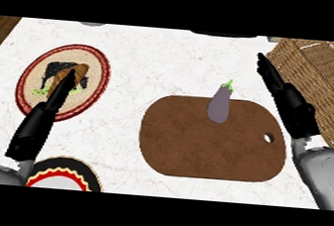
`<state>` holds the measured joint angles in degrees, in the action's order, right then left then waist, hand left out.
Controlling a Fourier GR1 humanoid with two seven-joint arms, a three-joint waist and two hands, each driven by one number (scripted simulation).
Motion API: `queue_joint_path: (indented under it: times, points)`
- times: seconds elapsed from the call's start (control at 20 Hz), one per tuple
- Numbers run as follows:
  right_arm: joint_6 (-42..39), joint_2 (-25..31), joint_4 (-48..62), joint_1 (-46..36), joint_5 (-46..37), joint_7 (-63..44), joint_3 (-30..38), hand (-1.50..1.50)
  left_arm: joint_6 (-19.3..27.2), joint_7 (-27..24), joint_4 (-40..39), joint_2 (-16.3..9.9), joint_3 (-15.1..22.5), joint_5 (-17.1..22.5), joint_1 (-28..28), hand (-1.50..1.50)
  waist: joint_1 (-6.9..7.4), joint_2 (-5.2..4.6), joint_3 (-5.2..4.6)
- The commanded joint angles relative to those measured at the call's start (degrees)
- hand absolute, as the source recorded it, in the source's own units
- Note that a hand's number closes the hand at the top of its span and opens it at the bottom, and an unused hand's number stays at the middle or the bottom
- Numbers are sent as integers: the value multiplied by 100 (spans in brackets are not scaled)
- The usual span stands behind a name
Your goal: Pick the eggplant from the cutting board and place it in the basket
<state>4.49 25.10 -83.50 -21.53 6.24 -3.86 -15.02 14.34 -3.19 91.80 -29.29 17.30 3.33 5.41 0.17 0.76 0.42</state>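
At the far left I see the left hand (49, 108) rising from the lower edge, its fingers straight and together, holding nothing. Its fingertips lie over a round plate (34, 72) with a red rim and a dark picture in the middle; I cannot tell whether they touch it. Just below that hand, at the lower edge, a second plate (66, 175) shows in part, with a red and yellow scalloped rim and a pale centre; I see nothing on it.

Toward the middle, the brown board (212, 143) lies flat on the white marbled counter (159, 59), its handle hole on the right side. The eggplant (220, 103) rests at the board's far edge, purple, with its green stem pointing away from me and reaching just past the board onto the counter.

Right of the board, the right hand (288, 102) stretches up along the board's right edge, fingers straight and together, clamped on nothing. It is near the eggplant but apart from it.

At the far right the wicker basket (327, 78) fills the corner, just beside that hand. Only its woven side shows, so I cannot tell what it holds.
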Motion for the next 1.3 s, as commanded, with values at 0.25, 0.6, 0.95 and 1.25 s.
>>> queue_joint_path:
  times: [0.25, 0.6, 0.95, 1.25]
  points:
    - [-316, -1655, 1218, 734, 3089, -226, 1602, 150, 214, 686, -443, 144, -433, 360, -31, 0, 27, -360, 75]
    - [988, -2143, 1944, -1468, 2563, 577, 2013, -150, -134, 1518, -1162, 515, -399, 648, 768, 0, 43, -124, -44]
    - [-390, 379, 2689, -1713, 1458, -1534, 1007, -150, -109, 1341, -1293, 486, -426, 540, 700, 0, 61, -160, -63]
    - [-3325, 1357, 2937, -2065, 1986, -2281, 608, -150, -173, 1484, -1218, 567, -341, 555, 756, 0, 120, -136, -37]
